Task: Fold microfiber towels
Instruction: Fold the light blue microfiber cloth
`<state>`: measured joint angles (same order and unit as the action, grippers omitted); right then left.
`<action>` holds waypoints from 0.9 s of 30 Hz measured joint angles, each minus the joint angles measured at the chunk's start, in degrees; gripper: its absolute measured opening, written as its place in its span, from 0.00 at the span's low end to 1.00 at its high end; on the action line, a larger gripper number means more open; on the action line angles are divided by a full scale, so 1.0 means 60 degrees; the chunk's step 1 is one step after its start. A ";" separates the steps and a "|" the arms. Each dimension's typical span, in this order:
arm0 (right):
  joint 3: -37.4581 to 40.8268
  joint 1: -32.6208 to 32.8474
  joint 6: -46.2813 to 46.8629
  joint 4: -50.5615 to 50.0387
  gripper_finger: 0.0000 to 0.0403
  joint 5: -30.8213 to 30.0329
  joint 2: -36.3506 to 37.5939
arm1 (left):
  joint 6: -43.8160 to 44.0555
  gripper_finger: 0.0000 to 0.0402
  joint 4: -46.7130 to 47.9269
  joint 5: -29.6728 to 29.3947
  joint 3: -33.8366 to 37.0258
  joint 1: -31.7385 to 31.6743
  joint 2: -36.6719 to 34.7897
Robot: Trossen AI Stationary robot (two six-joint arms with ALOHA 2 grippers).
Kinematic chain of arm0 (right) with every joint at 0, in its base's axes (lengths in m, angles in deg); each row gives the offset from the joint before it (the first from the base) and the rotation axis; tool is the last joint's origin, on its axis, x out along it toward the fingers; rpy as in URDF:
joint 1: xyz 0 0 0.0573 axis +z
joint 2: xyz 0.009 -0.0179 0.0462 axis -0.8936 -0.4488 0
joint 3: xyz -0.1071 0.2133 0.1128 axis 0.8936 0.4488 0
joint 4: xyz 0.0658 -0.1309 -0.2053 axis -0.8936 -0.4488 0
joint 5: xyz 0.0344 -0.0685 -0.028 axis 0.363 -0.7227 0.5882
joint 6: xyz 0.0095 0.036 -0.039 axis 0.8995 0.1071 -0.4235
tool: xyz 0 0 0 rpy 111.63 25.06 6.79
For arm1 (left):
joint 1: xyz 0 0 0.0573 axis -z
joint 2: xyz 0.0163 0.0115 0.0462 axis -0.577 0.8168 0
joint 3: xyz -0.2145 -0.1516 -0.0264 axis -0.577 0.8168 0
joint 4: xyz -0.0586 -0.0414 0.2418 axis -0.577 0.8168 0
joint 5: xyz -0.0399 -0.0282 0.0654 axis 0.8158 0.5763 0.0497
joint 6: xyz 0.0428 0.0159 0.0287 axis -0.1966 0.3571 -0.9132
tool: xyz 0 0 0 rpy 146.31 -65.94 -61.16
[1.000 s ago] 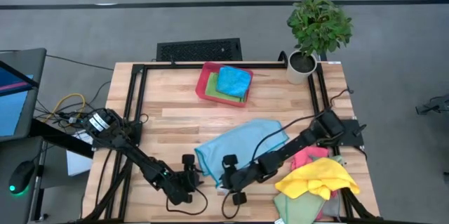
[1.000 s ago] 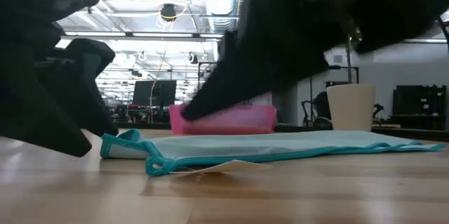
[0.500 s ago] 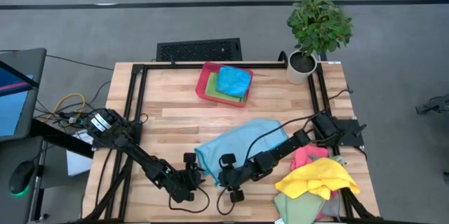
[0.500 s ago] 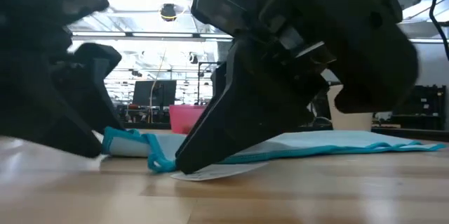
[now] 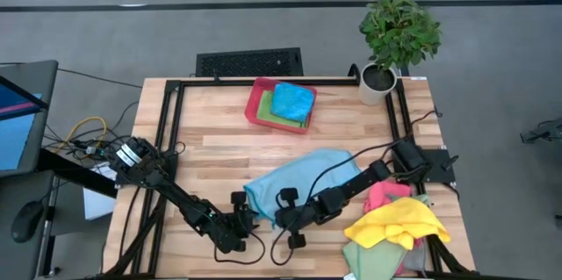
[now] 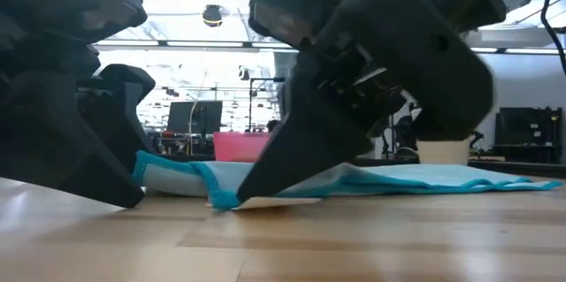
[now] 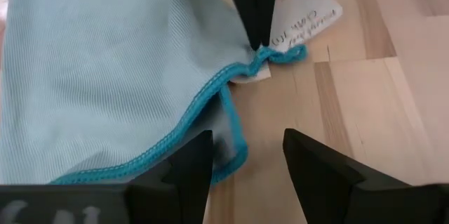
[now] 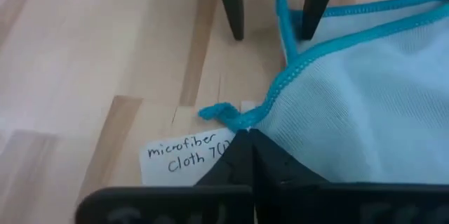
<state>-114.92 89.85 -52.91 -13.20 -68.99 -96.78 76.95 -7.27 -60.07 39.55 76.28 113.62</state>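
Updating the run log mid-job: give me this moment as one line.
right tool: shut on light blue towel corner | left tool: open, straddling towel edge | label tag: flat on table

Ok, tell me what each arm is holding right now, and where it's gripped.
The right gripper is shut on the light blue towel, pinching its hemmed corner beside the paper label. The left gripper is open astride the towel's edge, holding nothing.

Lab; ceiling strip lights, monitors

towel lt blue, teal hem | tray red | table lt wood
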 joint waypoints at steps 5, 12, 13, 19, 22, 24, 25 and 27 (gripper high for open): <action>0.0018 -0.0041 -0.0020 0.0060 0.05 0.0033 0.0563 | 0.0349 0.43 -0.0010 -0.0001 0.0000 0.0021 0.0004; 0.0005 -0.0219 -0.0118 0.0411 0.03 0.0025 0.1095 | 0.0683 0.43 -0.0392 -0.0001 0.0000 0.0024 0.0007; 0.0005 -0.0253 -0.0117 0.0588 0.04 0.0023 0.1097 | 0.0687 0.43 -0.0504 -0.0004 0.0000 0.0024 0.0007; 0.0005 -0.0382 -0.0094 0.1402 0.03 -0.0995 0.1086 | 0.0915 0.43 -0.0702 0.0007 0.0000 0.0024 0.0007; 0.0003 -0.0431 -0.0545 0.1792 0.03 -0.1489 0.1120 | 0.1133 0.43 -0.0704 0.0292 0.0000 0.0023 0.0007; -0.0010 -0.0502 -0.0534 0.1855 0.04 -0.1469 0.1135 | 0.1293 0.43 -0.0707 0.0465 0.0000 0.0033 0.0007; -0.0013 -0.0524 -0.0393 0.1882 0.05 -0.1381 0.1067 | 0.1382 0.43 -0.0704 0.0491 0.0000 0.0046 0.0007; -0.0021 -0.0574 -0.0271 0.1944 0.05 -0.1149 0.0781 | 0.1501 0.43 -0.0705 0.0467 0.0000 0.0084 0.0007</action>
<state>-115.04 86.41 -54.54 -1.54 -75.89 -92.09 85.96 -11.50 -57.27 39.55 76.79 113.66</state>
